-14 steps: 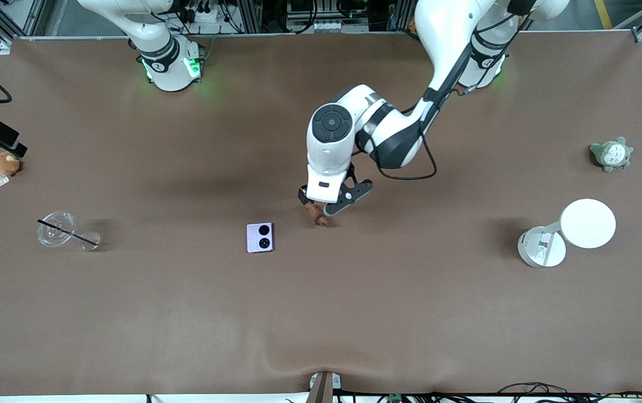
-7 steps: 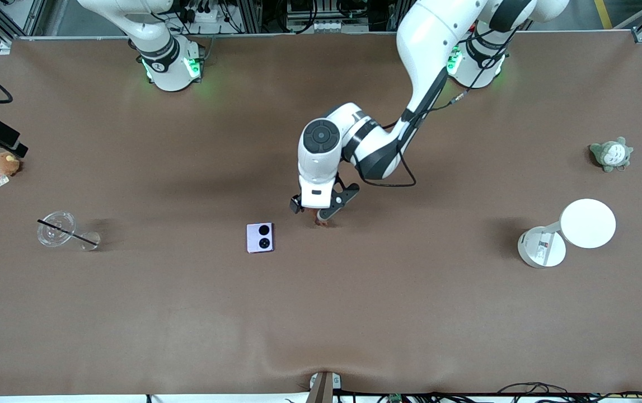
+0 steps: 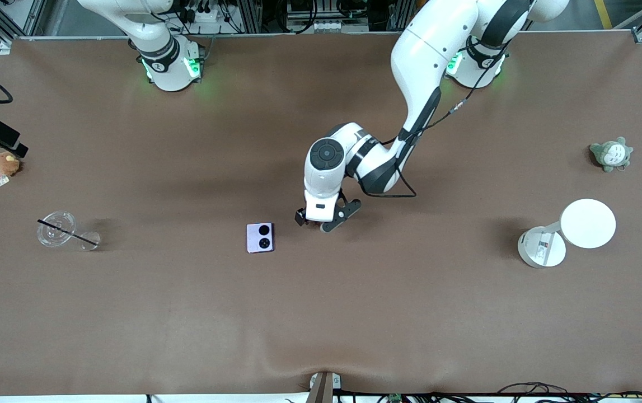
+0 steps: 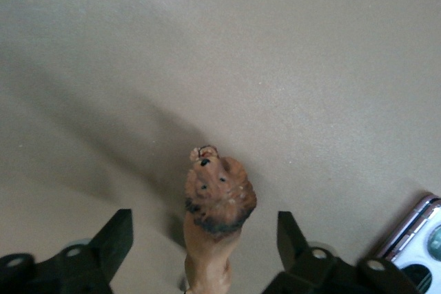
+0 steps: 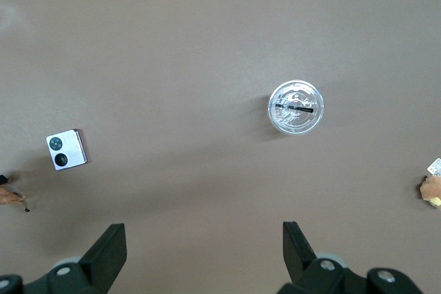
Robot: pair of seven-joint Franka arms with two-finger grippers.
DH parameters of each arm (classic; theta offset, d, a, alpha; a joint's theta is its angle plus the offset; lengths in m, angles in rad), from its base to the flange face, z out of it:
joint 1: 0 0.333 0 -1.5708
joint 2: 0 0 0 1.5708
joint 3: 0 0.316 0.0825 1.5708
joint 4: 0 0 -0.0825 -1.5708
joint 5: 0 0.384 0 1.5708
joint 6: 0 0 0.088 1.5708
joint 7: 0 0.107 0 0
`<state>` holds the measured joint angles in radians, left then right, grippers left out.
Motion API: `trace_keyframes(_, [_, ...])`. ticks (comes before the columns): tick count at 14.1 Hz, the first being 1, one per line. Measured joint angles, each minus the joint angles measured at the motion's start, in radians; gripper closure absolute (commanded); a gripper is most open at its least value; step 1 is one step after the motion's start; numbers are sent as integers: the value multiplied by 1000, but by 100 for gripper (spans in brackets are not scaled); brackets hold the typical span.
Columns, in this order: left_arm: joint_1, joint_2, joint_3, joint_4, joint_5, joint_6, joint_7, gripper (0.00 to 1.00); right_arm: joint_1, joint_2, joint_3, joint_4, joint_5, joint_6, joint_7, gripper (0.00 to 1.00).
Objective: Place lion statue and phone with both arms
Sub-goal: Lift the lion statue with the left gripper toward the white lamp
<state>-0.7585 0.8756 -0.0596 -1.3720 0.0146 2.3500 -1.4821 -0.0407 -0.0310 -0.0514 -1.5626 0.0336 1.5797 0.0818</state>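
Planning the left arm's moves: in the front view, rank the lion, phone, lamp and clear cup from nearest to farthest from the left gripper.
From the left gripper:
1. Lion: between its fingers, hidden under the hand in the front view.
2. Phone: beside it, toward the right arm's end.
3. Lamp: toward the left arm's end.
4. Clear cup: toward the right arm's end.

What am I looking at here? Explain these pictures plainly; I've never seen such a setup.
Two white robot arms stand at a brown table. One picture looks down from a high camera facing them; the other two come from cameras on each arm's wrist. The left arm's pincer is down at the table, its fingers open on either side of a small lion statue, not yet touching it. A folded phone lies beside it, toward the right arm's end. The right arm waits, its pincer open, high above the table. Also there: a clear cup, a white lamp, two plush toys.
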Motion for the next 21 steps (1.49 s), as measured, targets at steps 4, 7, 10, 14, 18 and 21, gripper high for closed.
trace_keyframes(4, [-2, 2, 2, 9, 3, 5, 47, 100, 0, 0, 1, 0, 0, 0, 0, 0])
trace_keyframes(7, [-1, 1, 7, 16, 3, 5, 114, 100, 0, 0, 1, 0, 0, 0, 0, 0])
trace_keyframes(10, [15, -14, 16, 30, 4, 3, 184, 100, 0, 0, 2, 0, 0, 0, 0, 0])
trace_keyframes(14, [89, -91, 18, 33, 4, -142, 429, 100, 0, 0, 3, 0, 0, 0, 0, 0])
trace_keyframes(18, [195, -210, 16, -16, 4, -270, 687, 100, 0, 6, 5, 0, 0, 0, 0, 0])
trace_keyframes(21, [276, -283, 16, -127, 4, -276, 855, 100, 0, 23, 8, 0, 2, 17, 0, 0])
